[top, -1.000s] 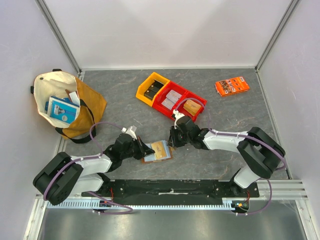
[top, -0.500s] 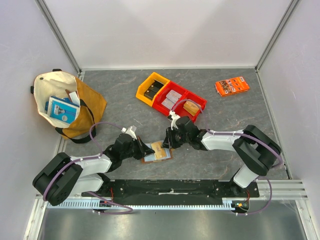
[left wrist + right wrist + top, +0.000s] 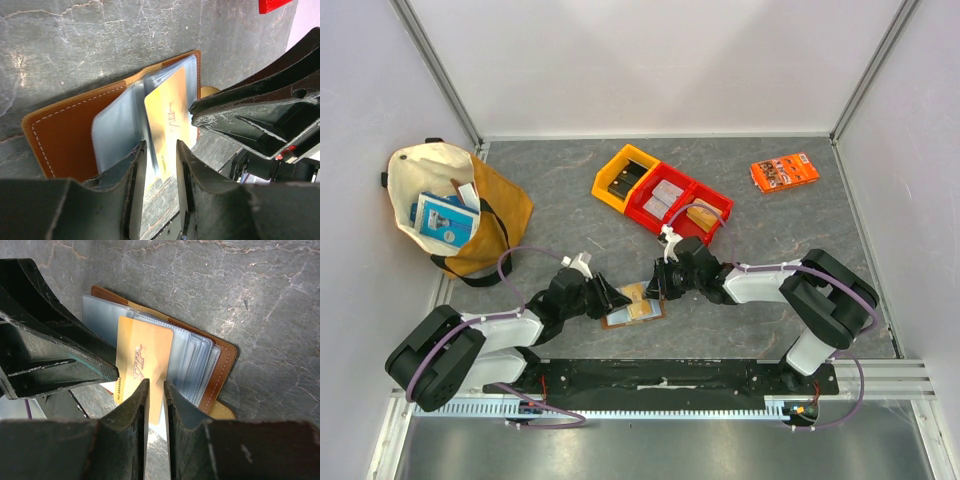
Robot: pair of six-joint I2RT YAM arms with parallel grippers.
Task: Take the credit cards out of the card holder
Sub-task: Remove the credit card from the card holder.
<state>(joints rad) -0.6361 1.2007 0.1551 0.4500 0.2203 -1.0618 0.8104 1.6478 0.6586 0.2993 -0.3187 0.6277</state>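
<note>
The card holder lies open on the table between the arms, brown outside with pale blue sleeves. An orange-gold credit card sticks part-way out of a sleeve. My left gripper is open, and the card's near corner lies in the gap between its fingers. My right gripper comes from the opposite side. Its jaws stand a narrow slot apart over the card's edge and the sleeves. No clamping on the card shows.
A cloth tote bag holding a blue packet sits at the left. A yellow bin and red bins stand behind the card holder. An orange printed packet lies at the back right.
My left gripper's jaws have parted from shut to open around the card's corner. My right gripper has moved slightly left and nearer over the card holder.
</note>
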